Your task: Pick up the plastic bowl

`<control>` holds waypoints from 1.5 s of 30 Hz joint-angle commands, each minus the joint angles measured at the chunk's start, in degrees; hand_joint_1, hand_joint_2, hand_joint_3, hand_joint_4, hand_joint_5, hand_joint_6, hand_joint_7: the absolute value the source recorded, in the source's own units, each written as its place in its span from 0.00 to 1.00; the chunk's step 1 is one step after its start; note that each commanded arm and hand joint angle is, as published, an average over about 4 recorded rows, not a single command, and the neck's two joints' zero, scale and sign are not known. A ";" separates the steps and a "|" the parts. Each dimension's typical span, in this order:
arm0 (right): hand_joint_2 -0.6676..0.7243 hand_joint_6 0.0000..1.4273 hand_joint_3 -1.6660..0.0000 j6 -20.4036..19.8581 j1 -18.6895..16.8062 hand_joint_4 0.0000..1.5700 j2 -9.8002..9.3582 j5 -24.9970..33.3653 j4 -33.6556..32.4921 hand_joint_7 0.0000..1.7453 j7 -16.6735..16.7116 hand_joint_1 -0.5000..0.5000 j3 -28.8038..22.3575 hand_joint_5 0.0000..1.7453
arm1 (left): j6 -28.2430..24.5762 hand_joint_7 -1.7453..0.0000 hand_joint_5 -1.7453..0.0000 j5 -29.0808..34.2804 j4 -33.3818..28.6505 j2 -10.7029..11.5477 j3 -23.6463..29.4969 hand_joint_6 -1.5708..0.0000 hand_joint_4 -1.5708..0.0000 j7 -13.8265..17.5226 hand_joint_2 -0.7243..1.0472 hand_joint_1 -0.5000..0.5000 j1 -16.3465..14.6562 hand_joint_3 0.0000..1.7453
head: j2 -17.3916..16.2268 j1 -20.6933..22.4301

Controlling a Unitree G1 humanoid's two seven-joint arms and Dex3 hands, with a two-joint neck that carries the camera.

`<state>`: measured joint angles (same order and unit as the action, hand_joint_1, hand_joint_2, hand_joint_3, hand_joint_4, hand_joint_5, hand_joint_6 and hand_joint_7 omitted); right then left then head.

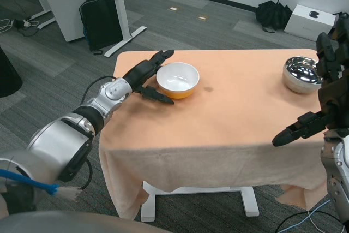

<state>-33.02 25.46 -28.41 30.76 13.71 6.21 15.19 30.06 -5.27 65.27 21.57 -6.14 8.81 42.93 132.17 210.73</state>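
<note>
Progress: reach is judged done, grasp not yet closed, lift not yet started; bowl [178,79] is seen resting on the counter [229,124].
Bowl location: toward the counter's far left part, sat flat on the cloth, upright, opening up.
Left robot hand [148,79]: placed at the bowl's left side, upper fingers laid near or on the rim, lower fingers stretched along the cloth at the bowl's base; the bowl is bracketed but not clamped, so the hand is read as spread, nothing held. Actual contact cannot be told.
Right robot hand [305,124]: held off the counter's near right edge, well apart from the bowl; fingers partly extended, nothing in them.
Left to do: fingers to be closed on the wall and rim, then the bowl raised.
Bowl build: round, shallow, smooth; glossy white inside, orange outside; thin plastic, judged light and a bit slippery.
Cloth: peach fabric, matte, draped over the counter's edges with soft folds; small dark spot noted just right of the bowl.
Metal bowl [301,73]: polished, mirror-like, set at the counter's far right corner, well apart from the plastic one.
</note>
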 commanded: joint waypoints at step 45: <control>0.86 0.00 1.00 -2.51 -1.73 0.00 0.02 1.41 0.53 0.00 0.38 0.00 -0.51 0.00 | -5.18 0.06 0.00 -0.92 -2.36 0.07 -1.07 0.07 0.00 3.07 0.90 0.02 1.24 0.87 | -0.79 -0.83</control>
<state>-34.74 24.44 -28.38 31.76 13.75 6.32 15.19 25.37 -6.50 63.06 21.16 -7.17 11.08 44.32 131.40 209.93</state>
